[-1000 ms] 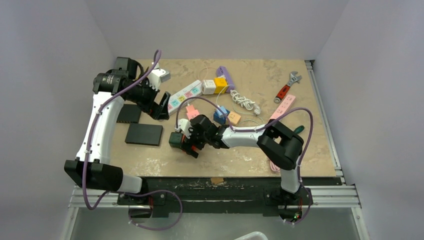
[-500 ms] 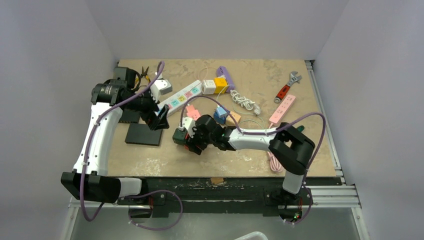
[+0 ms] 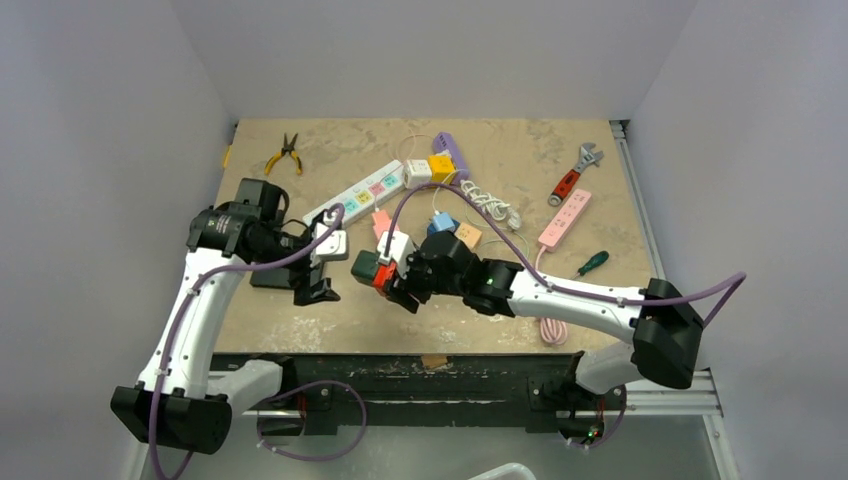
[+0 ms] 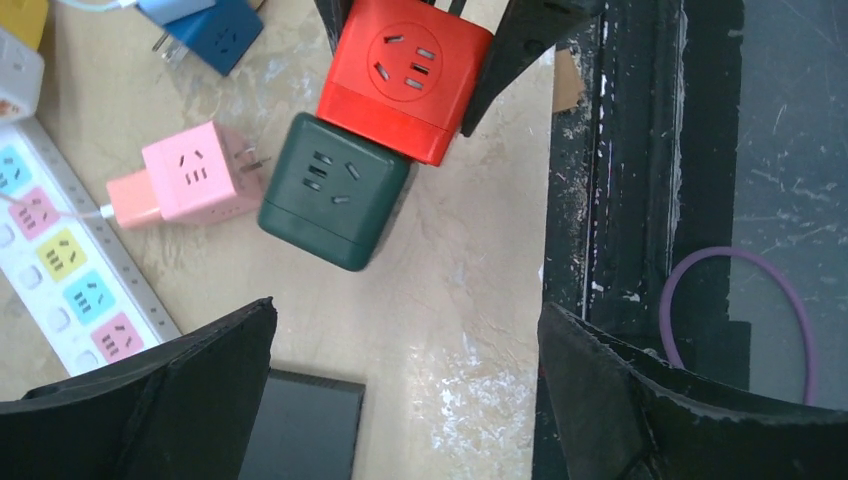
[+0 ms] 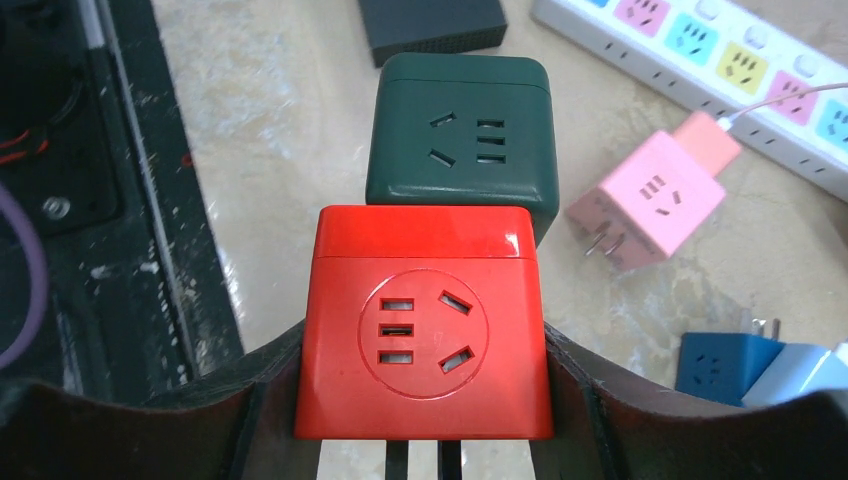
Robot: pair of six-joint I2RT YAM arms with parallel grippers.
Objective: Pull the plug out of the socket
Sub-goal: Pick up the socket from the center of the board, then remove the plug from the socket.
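Red cube plug (image 5: 422, 330): front-centre of table (image 3: 520, 150), pinched flank to flank by right gripper (image 5: 420, 400). Likely light, rigid, slick plastic; flat sides best purchase. Green cube socket (image 5: 460, 130): mated just beyond, unheld. Left gripper (image 4: 407, 315): fully spread, empty.

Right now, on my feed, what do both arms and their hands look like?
The left arm and right arm are alike: white tubular links between chunky black joints, each trailed by a loose purple cable. The left hand and right hand have broad, matte black wedge-shaped fingers.
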